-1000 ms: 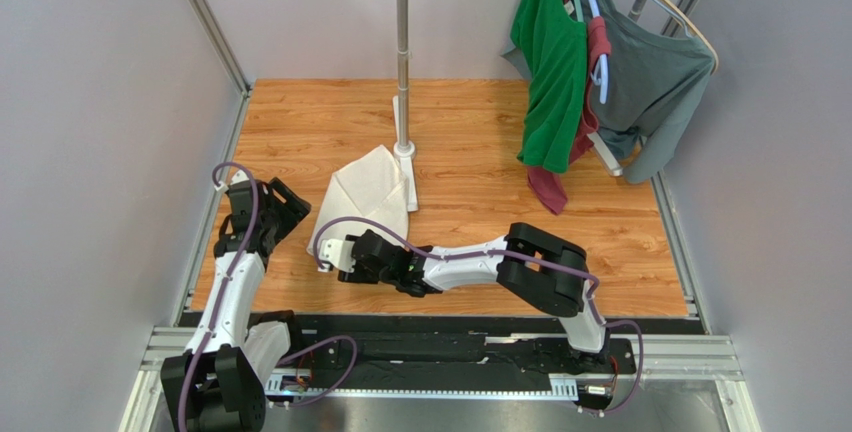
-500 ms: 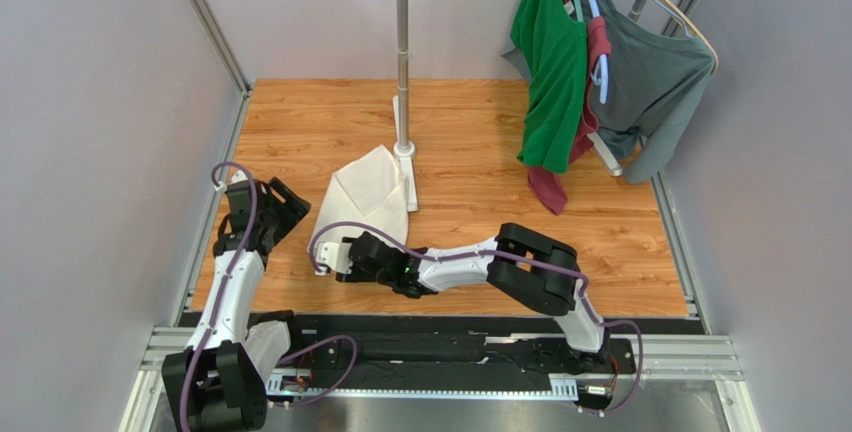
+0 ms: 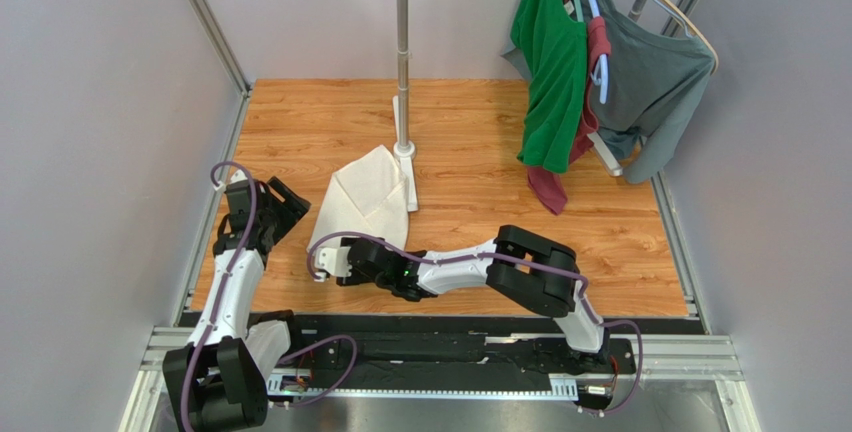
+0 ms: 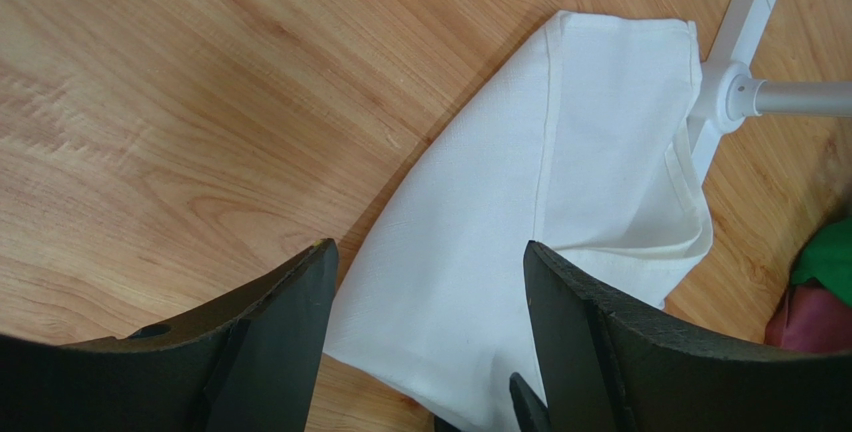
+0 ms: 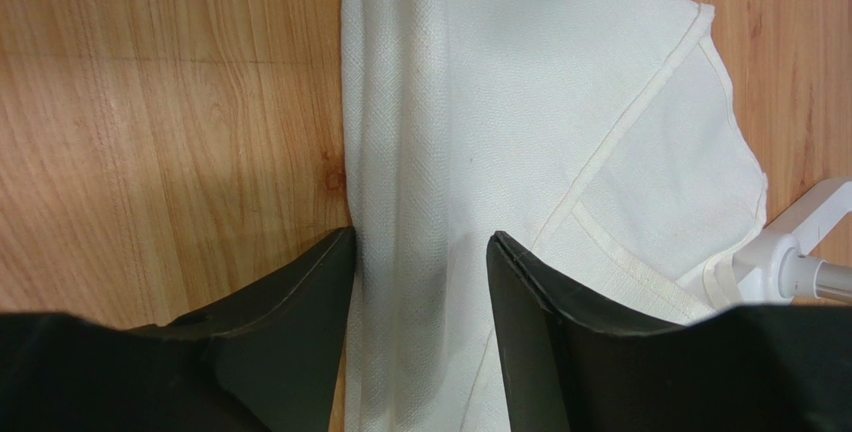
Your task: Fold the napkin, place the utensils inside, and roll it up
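Wood-grain laminate covers the table (image 3: 480, 122), boxed in by plain grey walls. A white pole stand (image 3: 403, 62) rises mid-table, and a green shirt (image 3: 548, 62) and a grey shirt (image 3: 655, 82) hang at the far right. Since a second ago the right arm has slid slightly leftward; the left arm and the cloth have not moved. The napkin (image 3: 365, 197), soft woven white fabric with stitched hems, lies folded into a rough wedge against the stand's base. The right gripper (image 5: 420, 242) is partly open, its black fingers straddling the napkin's near folded strip without pinching it. The left gripper (image 4: 428, 272) hovers wide open and empty over bare table just left of the napkin.
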Robot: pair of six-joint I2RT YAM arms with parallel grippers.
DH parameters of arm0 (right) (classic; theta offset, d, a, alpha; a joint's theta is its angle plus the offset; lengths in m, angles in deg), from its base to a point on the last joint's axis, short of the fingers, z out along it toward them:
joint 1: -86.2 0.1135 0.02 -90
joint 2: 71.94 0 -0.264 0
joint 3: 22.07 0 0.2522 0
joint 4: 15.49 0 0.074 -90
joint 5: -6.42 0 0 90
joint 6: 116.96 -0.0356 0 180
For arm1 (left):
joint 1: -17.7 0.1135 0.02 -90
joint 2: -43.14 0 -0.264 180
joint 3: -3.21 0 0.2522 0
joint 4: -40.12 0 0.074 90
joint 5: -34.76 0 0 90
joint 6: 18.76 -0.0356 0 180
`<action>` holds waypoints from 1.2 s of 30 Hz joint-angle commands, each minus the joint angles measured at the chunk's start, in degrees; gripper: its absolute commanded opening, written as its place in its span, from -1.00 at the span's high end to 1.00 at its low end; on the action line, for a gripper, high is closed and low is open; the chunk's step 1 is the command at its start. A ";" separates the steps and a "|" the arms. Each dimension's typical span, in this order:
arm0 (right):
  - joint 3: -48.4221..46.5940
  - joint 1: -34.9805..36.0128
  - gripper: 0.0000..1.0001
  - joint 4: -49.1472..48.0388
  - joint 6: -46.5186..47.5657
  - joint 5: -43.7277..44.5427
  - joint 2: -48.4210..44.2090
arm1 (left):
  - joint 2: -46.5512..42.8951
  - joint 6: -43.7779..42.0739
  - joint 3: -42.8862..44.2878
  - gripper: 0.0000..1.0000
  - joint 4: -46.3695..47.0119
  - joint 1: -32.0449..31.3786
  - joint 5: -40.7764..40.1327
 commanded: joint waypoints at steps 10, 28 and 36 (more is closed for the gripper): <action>-3.88 -0.13 -0.13 4.80 -0.76 -3.85 2.88 | 0.41 -0.04 -0.35 -0.56 1.90 1.19 2.17; -4.05 -3.20 -0.01 10.17 -5.60 -6.76 5.52 | -3.19 -0.12 0.44 -0.55 -0.65 2.24 3.49; -4.93 -5.05 0.24 15.09 -6.65 -9.83 5.43 | -6.18 -0.56 1.58 -0.55 -3.29 2.42 4.11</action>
